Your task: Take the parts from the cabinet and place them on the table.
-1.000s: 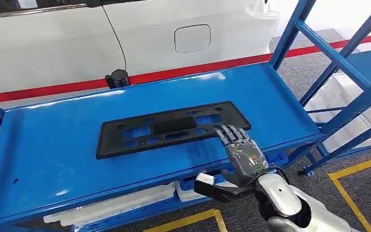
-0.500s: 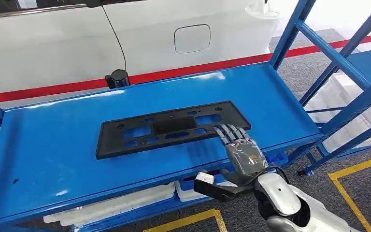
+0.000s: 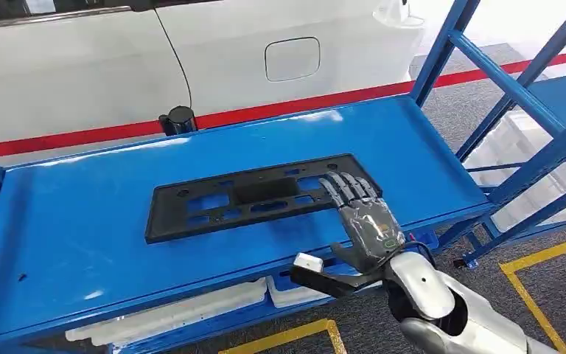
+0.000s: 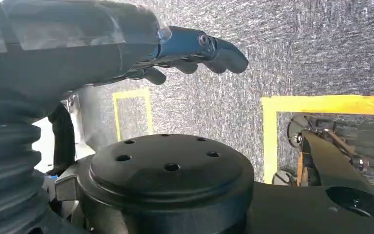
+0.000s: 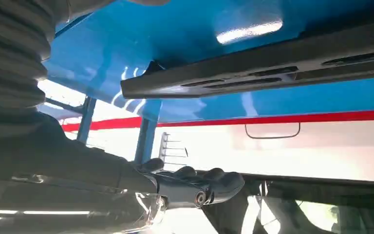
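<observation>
The black plate lay flat on the blue worktop, near the middle and skewed a little to its front edge. The right hand hovered over the plate's right end, fingers spread, thumb out to the side below the worktop's front lip, holding nothing. The left hand hung over grey floor, fingers loosely curled and empty.

The plate looked like thin, stiff moulded plastic, light and full of cut-outs; being long, it would likely tip if lifted by one end. Lying flush, it offered no gap beneath, so the raised right edge or a cut-out seemed the best hold. Bare worktop lay all round it. A blue rack upright stood close on the right, limiting any swing there.
</observation>
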